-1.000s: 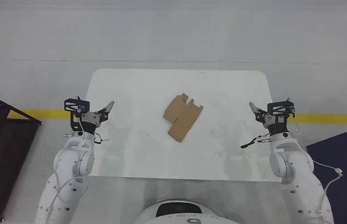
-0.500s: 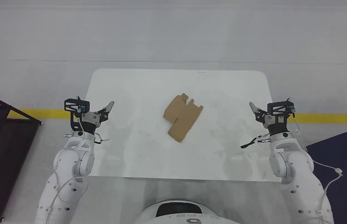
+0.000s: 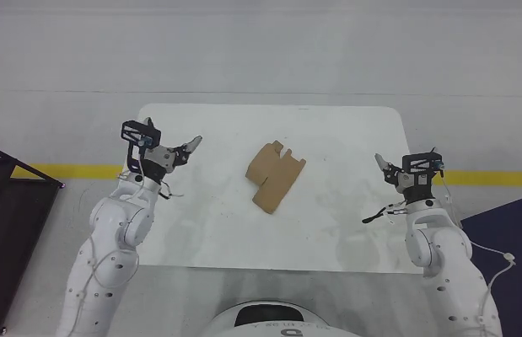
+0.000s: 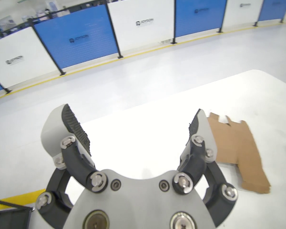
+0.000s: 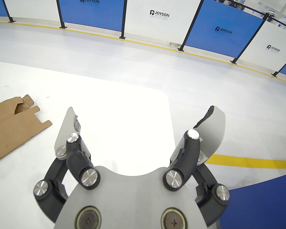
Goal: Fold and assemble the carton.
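One flat brown carton (image 3: 275, 175) on the white surface (image 3: 345, 219), near the middle and a little toward 12 o'clock. Lies collapsed and not yet folded up, with its long axis running from about 1 o'clock to 7 o'clock. Notched tabs at the 1 o'clock end, a narrower strip at the 7 o'clock end. Touched by neither gripper.

Left gripper (image 3: 189, 145) at about 9 o'clock from the carton, above the surface just inside its left edge and well apart from the cardboard. Jaws spread wide and holding nothing, dark ribbed pads facing each other. From the left wrist, bare surface (image 4: 264, 91) between the fingers, and the carton (image 4: 238, 148) just past one fingertip.

Right gripper (image 3: 383, 164) at about 3 o'clock from the carton, at the surface's right edge, also well apart from it. Jaws likewise spread and empty. From the right wrist, the gripper (image 5: 141, 113) over a rounded corner of the surface (image 5: 121, 106), the carton (image 5: 12, 125) off to one side, its layers slightly parted at the notched end.

Around the surface, pale grey floor (image 3: 261, 50) with a yellow line (image 3: 75, 171) passing at 9 and 3 o'clock. A black frame (image 3: 16, 168) at 9 o'clock, beyond the surface. Blue and white panels (image 5: 157, 20) fencing the floor farther off.
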Robot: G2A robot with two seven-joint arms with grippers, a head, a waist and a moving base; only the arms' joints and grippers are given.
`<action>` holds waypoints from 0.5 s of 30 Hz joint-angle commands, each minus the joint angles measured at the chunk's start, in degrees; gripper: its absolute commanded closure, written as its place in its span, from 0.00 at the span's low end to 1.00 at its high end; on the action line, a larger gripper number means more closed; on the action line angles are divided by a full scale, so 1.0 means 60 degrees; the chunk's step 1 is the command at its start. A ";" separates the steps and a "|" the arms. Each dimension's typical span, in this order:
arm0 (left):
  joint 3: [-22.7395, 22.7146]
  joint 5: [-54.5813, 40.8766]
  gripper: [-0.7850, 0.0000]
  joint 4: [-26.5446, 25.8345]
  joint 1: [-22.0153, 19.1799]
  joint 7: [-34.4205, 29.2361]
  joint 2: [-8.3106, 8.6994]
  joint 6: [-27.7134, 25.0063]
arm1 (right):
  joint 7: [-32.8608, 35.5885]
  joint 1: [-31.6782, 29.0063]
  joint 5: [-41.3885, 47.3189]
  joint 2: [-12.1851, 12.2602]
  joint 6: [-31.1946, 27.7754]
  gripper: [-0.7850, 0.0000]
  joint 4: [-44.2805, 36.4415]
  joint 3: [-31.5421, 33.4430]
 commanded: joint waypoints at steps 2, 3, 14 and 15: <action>0.0590 -0.1064 0.00 0.0323 -0.0734 -0.1251 -0.0028 -0.1291 | 0.0000 0.0000 0.0000 0.0000 0.0000 0.00 0.0000 0.0000; 0.0752 -0.1319 0.00 0.0425 -0.0930 -0.1580 -0.0032 -0.1642 | 0.0000 0.0000 0.0000 0.0000 0.0000 0.00 0.0000 0.0000; 0.1966 -0.3878 0.00 0.1490 -0.2087 -0.3516 -0.0172 -0.2551 | 0.0000 0.0000 0.0000 0.0000 0.0000 0.00 0.0000 0.0000; 0.1966 -0.3878 0.00 0.1490 -0.2087 -0.3516 -0.0172 -0.2551 | 0.0000 0.0000 0.0000 0.0000 0.0000 0.00 0.0000 0.0000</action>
